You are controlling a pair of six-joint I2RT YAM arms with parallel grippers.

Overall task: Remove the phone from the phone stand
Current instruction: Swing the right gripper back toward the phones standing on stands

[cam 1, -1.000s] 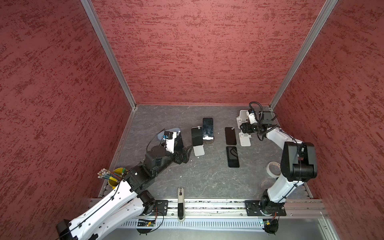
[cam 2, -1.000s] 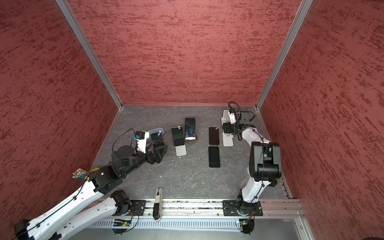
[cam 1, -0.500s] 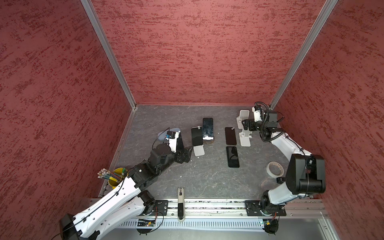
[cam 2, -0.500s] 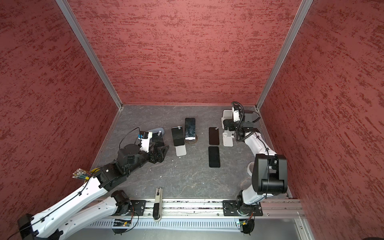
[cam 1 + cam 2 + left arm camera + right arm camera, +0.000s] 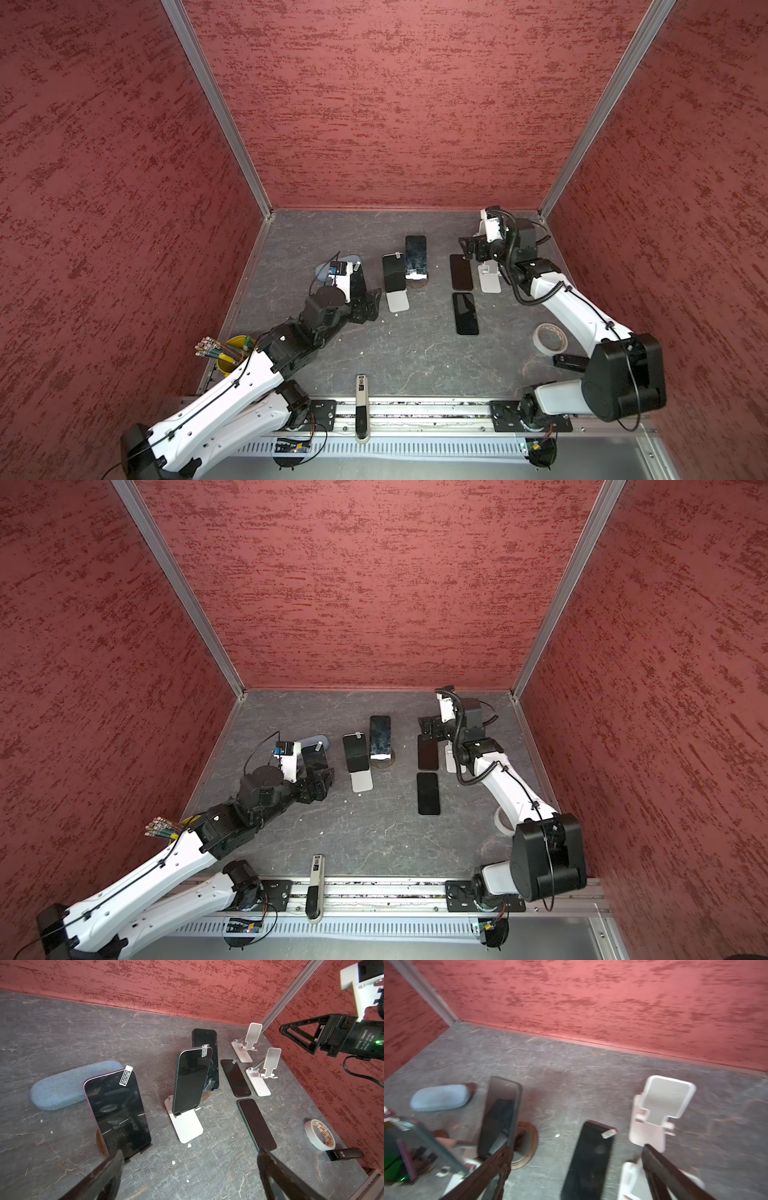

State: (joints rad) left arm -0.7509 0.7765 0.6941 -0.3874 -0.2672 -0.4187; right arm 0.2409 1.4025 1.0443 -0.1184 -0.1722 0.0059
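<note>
Grey marbled tabletop lies between red textured walls. In both top views the left gripper, fingers spread wide and empty, sits left of centre, just beside the purple-edged phone. The right gripper, equally wide and holding nothing, hangs at upper right by the upper end of a flat phone. At centre a dark phone leans on the white stand.

Left wrist view: the purple-edged phone stands at lower left on a wooden disc stand, close to one finger; contact is unclear.

Right wrist view, blurred: spread fingers flank the flat phone at bottom centre, beside a bare white stand.
</note>
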